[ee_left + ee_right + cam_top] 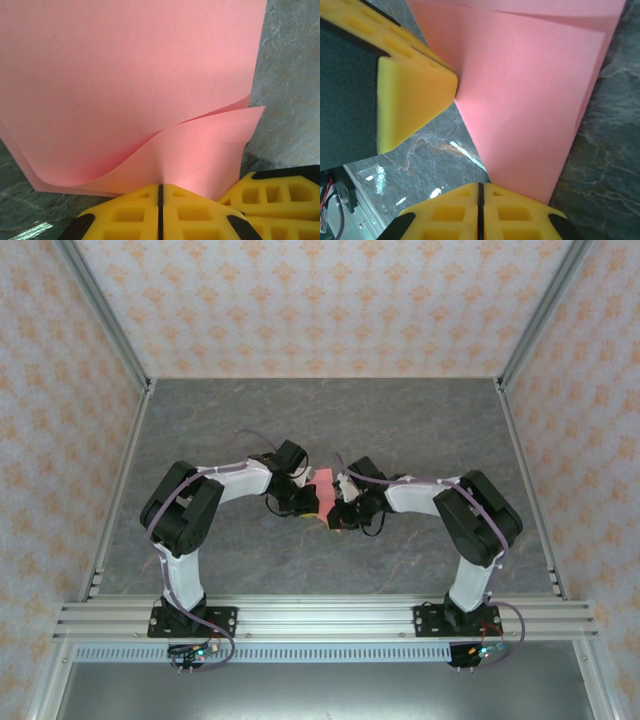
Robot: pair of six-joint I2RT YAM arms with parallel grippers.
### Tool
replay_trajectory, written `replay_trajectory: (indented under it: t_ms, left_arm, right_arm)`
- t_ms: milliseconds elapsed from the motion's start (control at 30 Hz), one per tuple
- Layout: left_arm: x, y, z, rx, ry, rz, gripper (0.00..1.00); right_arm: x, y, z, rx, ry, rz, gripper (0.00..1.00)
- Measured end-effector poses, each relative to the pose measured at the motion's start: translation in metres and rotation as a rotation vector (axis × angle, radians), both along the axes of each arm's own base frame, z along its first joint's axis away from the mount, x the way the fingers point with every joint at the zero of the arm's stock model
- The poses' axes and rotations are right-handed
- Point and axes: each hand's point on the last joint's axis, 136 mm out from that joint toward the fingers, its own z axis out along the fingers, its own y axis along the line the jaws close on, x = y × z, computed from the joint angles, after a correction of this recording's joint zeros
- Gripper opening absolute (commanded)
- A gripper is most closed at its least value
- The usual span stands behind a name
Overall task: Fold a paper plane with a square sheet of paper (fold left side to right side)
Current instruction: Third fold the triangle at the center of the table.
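My left gripper [160, 188] pinches & right gripper [480, 186] is about to pinch the square sheet of paper [130, 75]: thin, floppy, creases easy; hold edges nr corners.

Grey marbled tabletop [400, 420], bearing near its middle the square sheet of paper [323, 492], salmon-pink, doubled over on itself, upper layer curling up off the lower.

Light is bright and even from overhead. Just ahead of the left gripper [160, 187] the paper [125, 75] shades softly under its curl; beside the right gripper [480, 185] the table [432, 145] shows white glare and a near finger [415, 85] blurs.
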Motion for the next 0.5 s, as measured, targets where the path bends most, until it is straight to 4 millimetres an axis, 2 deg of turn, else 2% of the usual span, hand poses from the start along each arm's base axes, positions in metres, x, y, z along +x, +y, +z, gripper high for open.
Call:
replay_trajectory:
  t_ms: [167,267,400,500]
  left_arm:
    - [0.0,0.0,-0.001,-0.001,-0.002,0.0,0.09]
    - [0.0,0.0,-0.001,-0.002,-0.002,0.0,0.09]
    - [0.0,0.0,-0.001,-0.002,-0.002,0.001,0.08]
    - [0.0,0.0,-0.001,-0.001,-0.002,0.0,0.09]
  right_arm:
    - [0.006,0.004,0.027,0.026,-0.033,-0.009,0.1]
    - [0.012,0.007,0.036,0.037,-0.044,-0.023,0.08]
    - [0.014,0.006,0.03,0.011,-0.023,-0.047,0.08]
    - [0.013,0.002,0.013,-0.035,0.013,-0.063,0.08]
